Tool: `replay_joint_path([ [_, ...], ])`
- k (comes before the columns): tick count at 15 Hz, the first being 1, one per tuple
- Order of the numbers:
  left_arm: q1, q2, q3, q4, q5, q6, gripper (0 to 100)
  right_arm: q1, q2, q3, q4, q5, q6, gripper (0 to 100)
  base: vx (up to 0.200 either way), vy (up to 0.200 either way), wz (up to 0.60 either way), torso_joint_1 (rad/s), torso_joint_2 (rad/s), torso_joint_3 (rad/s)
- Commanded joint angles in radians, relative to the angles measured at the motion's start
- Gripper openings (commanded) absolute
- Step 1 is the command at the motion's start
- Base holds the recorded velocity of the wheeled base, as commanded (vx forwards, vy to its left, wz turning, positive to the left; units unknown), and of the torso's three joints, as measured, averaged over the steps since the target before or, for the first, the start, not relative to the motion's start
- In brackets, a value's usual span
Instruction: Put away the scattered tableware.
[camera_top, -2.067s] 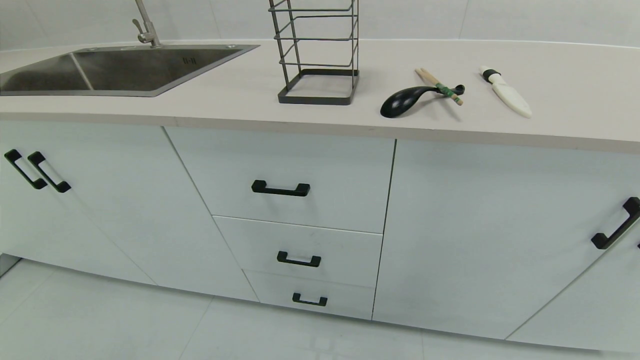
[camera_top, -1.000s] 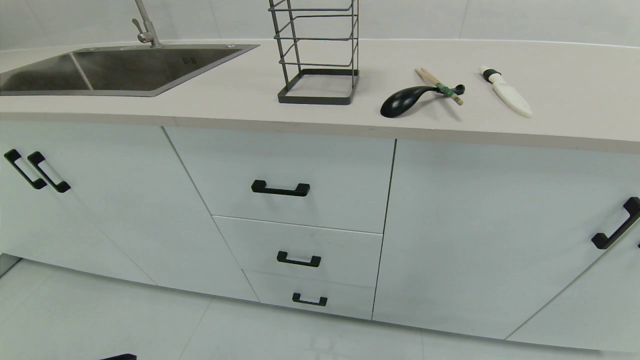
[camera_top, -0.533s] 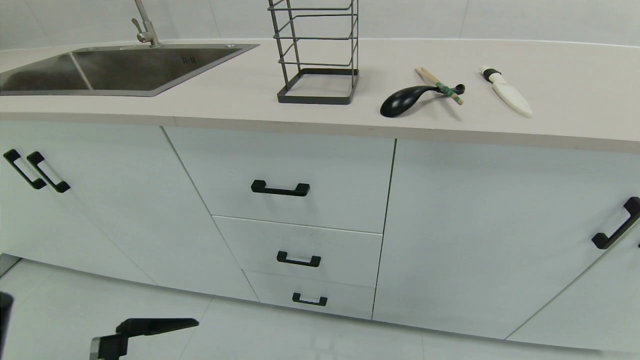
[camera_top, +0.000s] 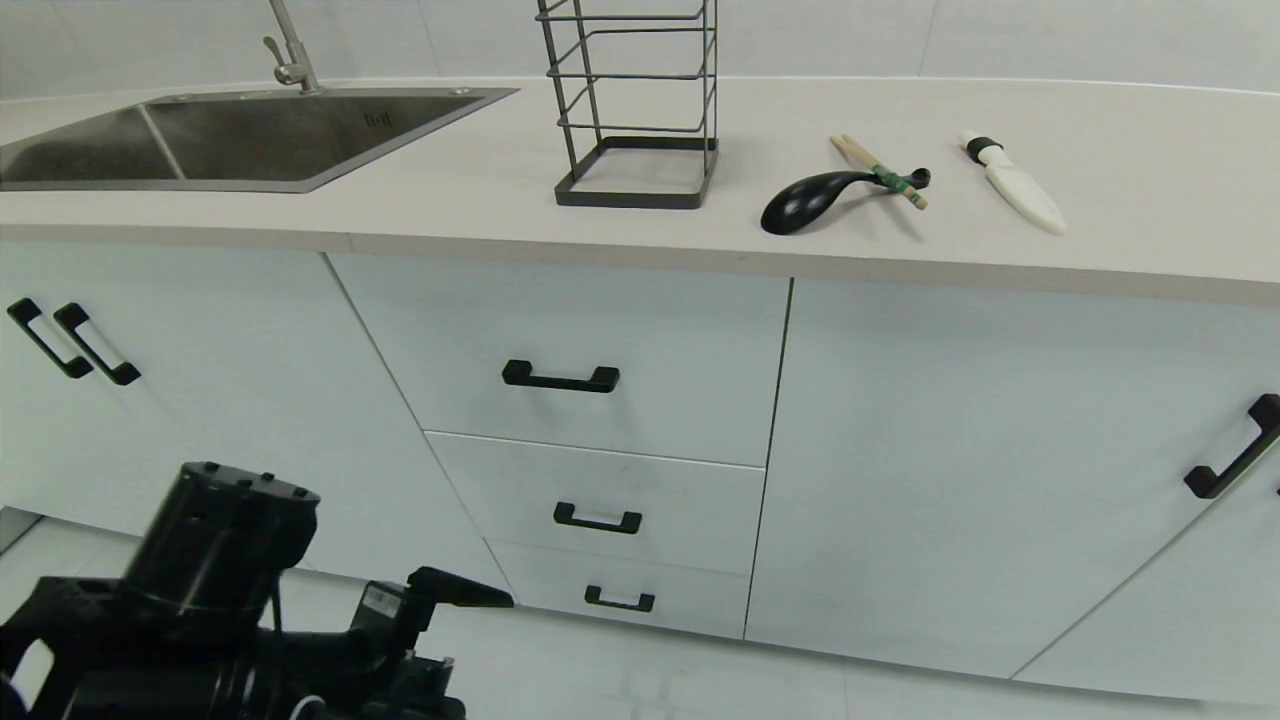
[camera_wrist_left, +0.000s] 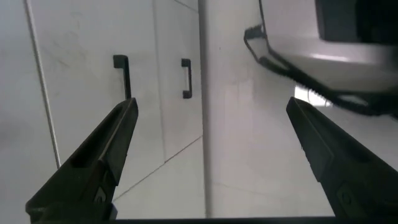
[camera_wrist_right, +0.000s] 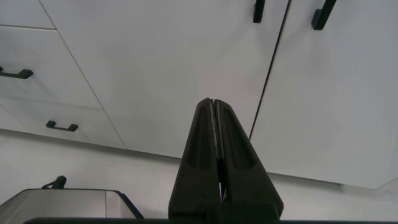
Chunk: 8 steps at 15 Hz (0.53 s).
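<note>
Jaws spread wide and empty, the left gripper (camera_wrist_left: 211, 106) hangs at the robot's left, well above the floor (camera_top: 620, 680) and in front of the white cabinets (camera_top: 950, 450). Its wrist view looks between the two fingers at pale door fronts with black handles (camera_wrist_left: 124, 71). The right gripper (camera_wrist_right: 213, 102) is clenched, its fingers pressed flat together with nothing between them, and it points at a cabinet door seam.

All the tableware lies up on the counter (camera_top: 450, 205), well apart from both grippers. A black spoon (camera_top: 805, 203) rests near the front edge, bowl toward the robot, just to the right of a wire rack (camera_top: 635, 110). A pair of chopsticks (camera_top: 878, 172) (wooden, with a green band near one end) lies across the spoon's handle, touching it. A white knife (camera_top: 1012, 185) with a dark band lies flat farther right, near the chopsticks but apart from them.

The rack stands upright with nothing in it. A steel sink (camera_top: 240, 135) with its tap (camera_top: 290, 50) is set into the counter at far left. Three drawers (camera_top: 590, 480) are stacked below the rack, all closed.
</note>
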<state>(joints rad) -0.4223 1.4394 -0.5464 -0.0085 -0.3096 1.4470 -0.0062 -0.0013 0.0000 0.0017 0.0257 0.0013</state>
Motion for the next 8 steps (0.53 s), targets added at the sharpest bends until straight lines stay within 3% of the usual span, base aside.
replay_joint_path([
  [1, 0.027, 0.156, -0.079, -0.028, 0.027, 0.138, 100, 0.000, 0.001, 0.000, 0.000, 0.000, -0.001, 0, 0.000, 0.000, 0.00, 0.000, 0.00, 0.000],
  [2, 0.027, 0.177, -0.099, -0.025, 0.047, 0.173, 100, 0.000, 0.001, 0.000, 0.000, 0.000, 0.000, 0, 0.000, 0.000, 0.00, 0.000, 0.00, 0.000],
  [4, 0.024, 0.194, -0.101, -0.025, 0.073, 0.174, 100, 0.002, 0.001, 0.000, 0.000, 0.000, 0.000, 0, 0.000, 0.000, 0.00, 0.000, 0.00, 0.000],
  [5, 0.030, 0.204, -0.096, -0.027, 0.078, 0.158, 100, 0.000, 0.001, 0.000, 0.000, 0.000, -0.001, 0, 0.000, 0.000, 0.00, 0.000, 0.00, 0.000],
  [6, 0.034, 0.205, -0.092, -0.028, 0.075, 0.125, 100, 0.002, 0.001, 0.000, 0.000, 0.000, -0.001, 0, 0.000, 0.000, 0.00, 0.000, 0.00, 0.000],
  [7, 0.036, 0.210, -0.061, -0.062, 0.081, 0.033, 100, 0.002, 0.001, 0.000, 0.000, 0.000, 0.000, 0, 0.000, 0.000, 0.00, 0.000, 0.00, 0.000],
  [8, 0.033, 0.233, -0.033, -0.133, 0.093, -0.008, 100, 0.000, 0.001, 0.000, 0.000, 0.000, -0.001, 0, 0.000, 0.000, 0.00, 0.000, 0.00, 0.000],
])
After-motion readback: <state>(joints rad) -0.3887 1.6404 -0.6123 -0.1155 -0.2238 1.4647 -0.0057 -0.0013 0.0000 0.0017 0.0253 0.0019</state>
